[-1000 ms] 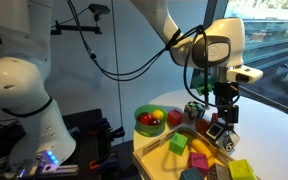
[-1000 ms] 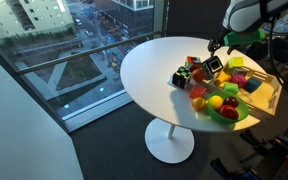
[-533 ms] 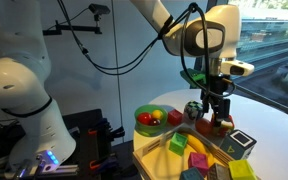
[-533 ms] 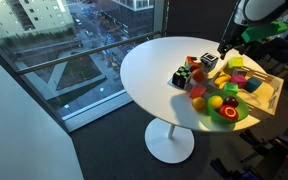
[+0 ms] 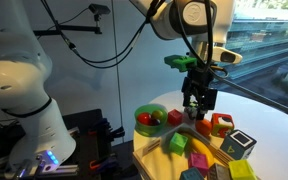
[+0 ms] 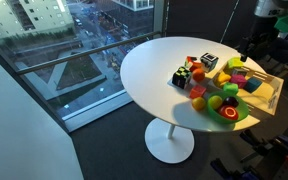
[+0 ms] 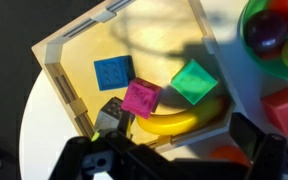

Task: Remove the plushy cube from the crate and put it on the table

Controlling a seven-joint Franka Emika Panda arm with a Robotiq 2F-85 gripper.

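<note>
- a green bowl (image 5: 149,121) of fruit sits just beside the crate (image 7: 154,45), at its left end in an exterior view.
- inside the crate, seen from the wrist, lie a blue block (image 7: 113,73), a pink block (image 7: 141,97) and a green block (image 7: 194,82); the pink one touches a banana (image 7: 179,123).
- the gripper (image 5: 198,103) hangs above the crate, clear of everything in it. the arm drops in from overhead with the wrist upright and the fingers pointing straight down.
- its fingers are spread apart and hold nothing.
- a red cube (image 5: 221,123) stands to the right of the gripper, between it and the plushy cube.
- the plushy cube (image 5: 240,144) rests on the table (image 6: 149,70), outside the crate and just beside its right edge, pale-outlined face showing.
</note>
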